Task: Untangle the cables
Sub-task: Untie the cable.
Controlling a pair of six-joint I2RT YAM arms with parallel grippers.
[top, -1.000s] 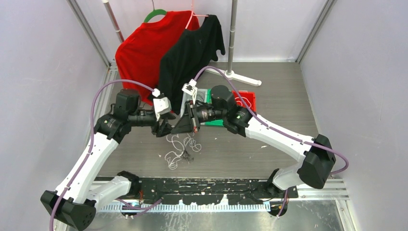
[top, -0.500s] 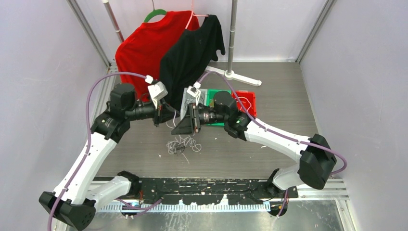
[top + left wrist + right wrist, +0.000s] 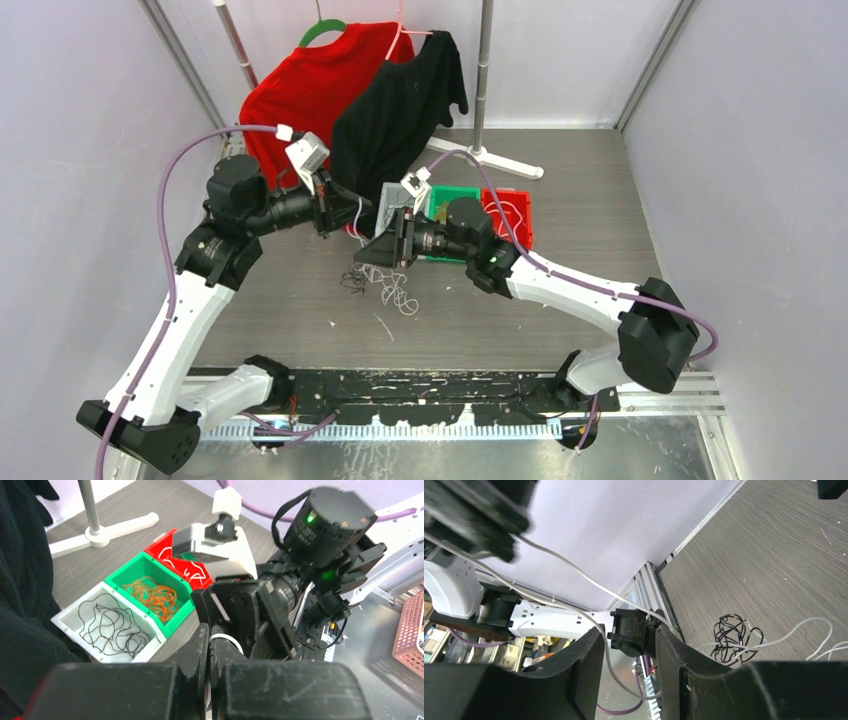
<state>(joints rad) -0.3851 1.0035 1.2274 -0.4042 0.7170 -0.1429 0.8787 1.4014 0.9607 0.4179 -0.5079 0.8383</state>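
Observation:
The cables lie as a small tangle [image 3: 382, 285] on the table between the arms, a black bunch [image 3: 731, 632] mixed with white strands. One white cable [image 3: 227, 639] rises from it. My left gripper [image 3: 210, 647] is shut on that cable and held high, near the hanging shirts [image 3: 330, 205]. The same white cable [image 3: 610, 655] sags loosely through the gap of my right gripper [image 3: 629, 645], which is open and hovers just behind the tangle [image 3: 385, 247]. Three bins hold sorted cables: white with black [image 3: 107, 627], green with orange [image 3: 155, 592], red with white [image 3: 185, 567].
A red shirt [image 3: 300, 100] and a black shirt [image 3: 400, 100] hang from a rack at the back, close behind my left wrist. The rack's white foot [image 3: 500, 160] lies on the table. The bins [image 3: 455, 200] sit right behind my right arm.
My left gripper closed on the white cable and rose, moving slightly back. My right gripper opened. The tangle was dragged a little farther from the near edge.

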